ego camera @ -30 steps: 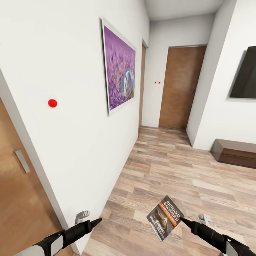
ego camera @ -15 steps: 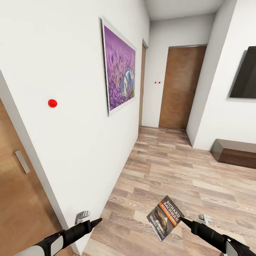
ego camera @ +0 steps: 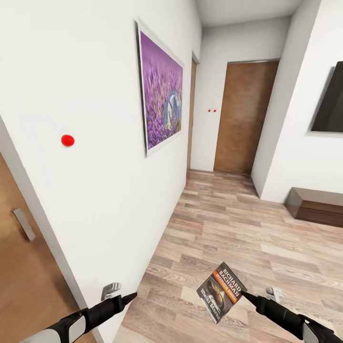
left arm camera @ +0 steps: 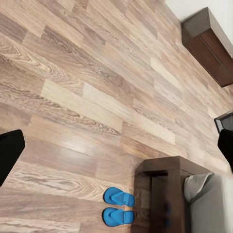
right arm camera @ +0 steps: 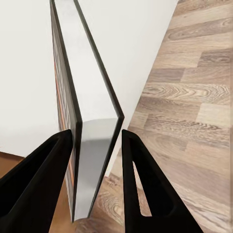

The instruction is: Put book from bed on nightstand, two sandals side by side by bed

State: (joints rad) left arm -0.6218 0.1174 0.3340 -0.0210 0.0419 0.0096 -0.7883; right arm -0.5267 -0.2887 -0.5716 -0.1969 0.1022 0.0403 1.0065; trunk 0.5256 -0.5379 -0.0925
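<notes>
We are in transit with the book in hand, so the task is only partly along. In the head view we face a white-walled corridor with a purple picture at upper centre and a brown door at the far end; neither nightstand appears, so the book's placement is yet to come.

The right gripper, at the lower right of the head view, is clamped on the book, which sticks up and to the left from its tips, cover toward us, tilted. In the right wrist view the two black fingers pinch the book's lower edge between them, one finger against the cover, the other looking close to the back; the grip looks shallow, near one end of the book only.

The left gripper, at the lower left of the head view, holds nothing; from these views we cannot tell how far apart its fingers are.

In the left wrist view, the two blue sandals lie side by side on the plank floor at the lower centre of the frame, just beside the dark wooden bed frame. We judge that part to be already done.
</notes>
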